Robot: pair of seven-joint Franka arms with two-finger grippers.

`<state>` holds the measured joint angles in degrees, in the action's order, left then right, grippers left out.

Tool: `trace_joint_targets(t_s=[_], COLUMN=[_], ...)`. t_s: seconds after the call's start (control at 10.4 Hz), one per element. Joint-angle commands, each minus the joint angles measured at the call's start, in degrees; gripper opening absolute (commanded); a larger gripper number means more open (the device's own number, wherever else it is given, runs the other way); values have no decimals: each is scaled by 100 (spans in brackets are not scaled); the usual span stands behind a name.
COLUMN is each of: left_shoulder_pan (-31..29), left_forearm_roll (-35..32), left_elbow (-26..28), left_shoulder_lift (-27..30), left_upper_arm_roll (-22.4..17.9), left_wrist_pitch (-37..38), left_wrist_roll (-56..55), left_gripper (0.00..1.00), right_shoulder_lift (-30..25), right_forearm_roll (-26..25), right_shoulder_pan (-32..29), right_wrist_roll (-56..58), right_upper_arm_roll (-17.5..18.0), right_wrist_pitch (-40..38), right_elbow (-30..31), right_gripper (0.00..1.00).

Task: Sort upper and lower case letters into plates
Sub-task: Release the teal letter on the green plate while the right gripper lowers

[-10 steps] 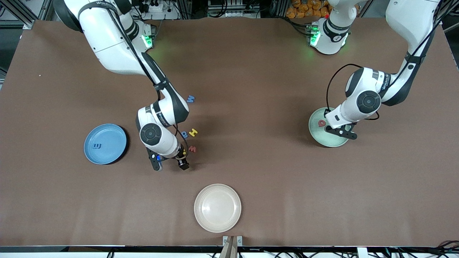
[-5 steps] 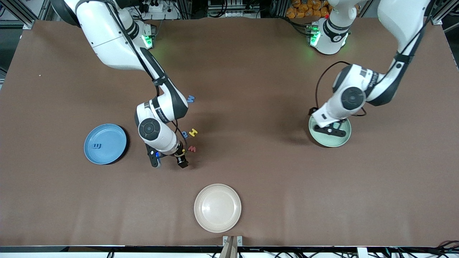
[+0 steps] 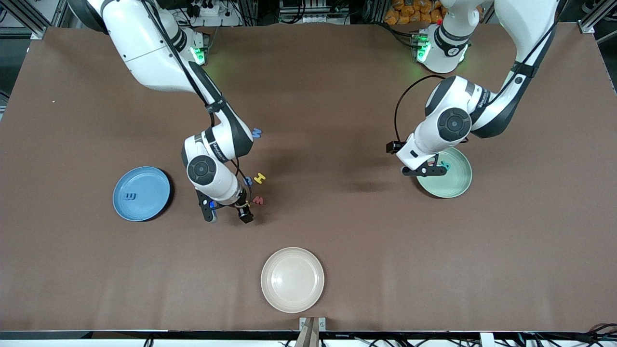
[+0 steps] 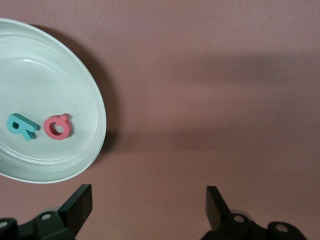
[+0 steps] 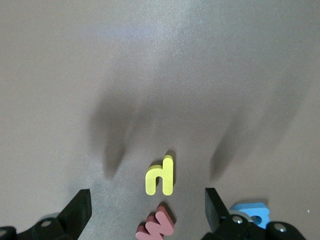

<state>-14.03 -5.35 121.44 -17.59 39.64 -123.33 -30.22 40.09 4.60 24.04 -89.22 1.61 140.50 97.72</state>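
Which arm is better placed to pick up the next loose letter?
Right. Its open tool hangs over the yellow letter and red letter on the table, while the left tool, open and empty, is at the mint plate's edge.

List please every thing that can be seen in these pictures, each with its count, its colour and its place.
blue plate: 1, sky blue, toward the right arm's end of the table; one blue letter lies in it.
mint plate: 1, pale green, toward the left arm's end; a teal letter and a red letter lie in it.
cream plate: 1, cream-white, nearest to the front camera, nothing in it.
loose letters on the table: 4; yellow, red and blue close together, another blue farther from the camera.
table: 1, brown.
left hand: open, over the mint plate's edge.
right hand: open, low beside the loose letters.
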Motion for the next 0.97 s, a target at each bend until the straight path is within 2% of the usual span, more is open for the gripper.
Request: trace_joint_targets(t_s=[0.0, 0.29, 0.58, 0.68, 0.77, 0.87], left_shoulder_pan=[329, 595, 604, 647, 674, 674], left_forearm_roll=[130, 78, 34, 34, 34, 34], left_elbow=[-269, -612, -622, -622, -622, -630], left_shoulder_lift=[-174, -420, -474, -483, -483, -483], left_upper_arm_roll=[0, 0, 0, -9, -9, -18], left_wrist_pitch=[81, 81, 81, 89, 90, 90], left_wrist_roll=[-605, -1204, -1276, -1285, -1285, -1285], left_gripper=[100, 100, 100, 100, 100, 100], right_shoulder_lift=[25, 139, 131, 131, 131, 131], right_forearm_roll=[-3, -11, -11, -20, -159, -239], right_shoulder_pan=[118, 311, 329, 338, 355, 356], right_wrist_roll=[-192, -192, -201, -201, -192, -201], right_upper_arm_roll=[-108, -293, -311, -320, -337, -346], right_wrist_pitch=[223, 241, 241, 232, 232, 232], right_elbow=[142, 142, 134, 134, 134, 142], right_gripper=[100, 100, 100, 87, 27, 0])
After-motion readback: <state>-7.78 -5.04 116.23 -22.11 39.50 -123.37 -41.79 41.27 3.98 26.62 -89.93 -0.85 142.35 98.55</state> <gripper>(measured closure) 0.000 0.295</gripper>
